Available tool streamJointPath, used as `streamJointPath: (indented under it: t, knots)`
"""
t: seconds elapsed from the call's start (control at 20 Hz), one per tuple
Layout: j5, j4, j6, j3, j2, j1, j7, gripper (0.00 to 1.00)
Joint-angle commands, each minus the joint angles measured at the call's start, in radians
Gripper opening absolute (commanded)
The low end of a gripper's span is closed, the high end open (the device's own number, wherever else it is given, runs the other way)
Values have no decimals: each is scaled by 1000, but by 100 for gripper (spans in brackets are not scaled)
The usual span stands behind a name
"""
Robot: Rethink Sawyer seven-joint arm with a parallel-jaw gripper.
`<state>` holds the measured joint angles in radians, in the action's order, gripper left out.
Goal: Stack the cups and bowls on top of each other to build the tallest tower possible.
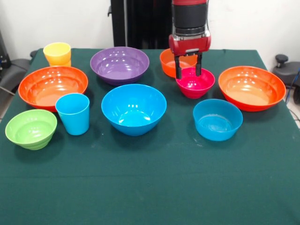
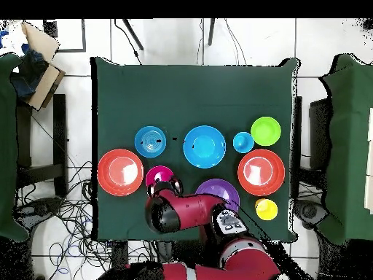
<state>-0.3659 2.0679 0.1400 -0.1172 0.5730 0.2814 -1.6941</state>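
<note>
Magenta bowl (image 1: pixel 195 82), right of frame centre, has its left rim straddled by the gripper (image 1: pixel 188 73), fingers apart; close squarely, then lift straight.

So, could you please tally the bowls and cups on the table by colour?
Orange bowls: 3
Blue bowls: 2
Purple bowl: 1
Magenta bowl: 1
Lime green bowl: 1
Blue cup: 1
Yellow cup: 1
Total: 10

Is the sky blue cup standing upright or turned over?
Upright. The blue cup rests on its narrow base with the wide open mouth up, and its inside shows in the front view.
</note>
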Motion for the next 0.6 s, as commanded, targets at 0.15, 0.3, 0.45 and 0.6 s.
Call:
streamJointPath:
  t: [0.15, 0.3, 0.45, 0.6]
  knots:
    - [-24, -125, 7, -39, -88, 10, -100, 100]
    - [-44, -140, 25, -50, -118, 31, -93, 100]
    - [-59, -152, 40, -59, -143, 46, -88, 100]
    - [-75, -163, 51, -68, -163, 63, -84, 100]
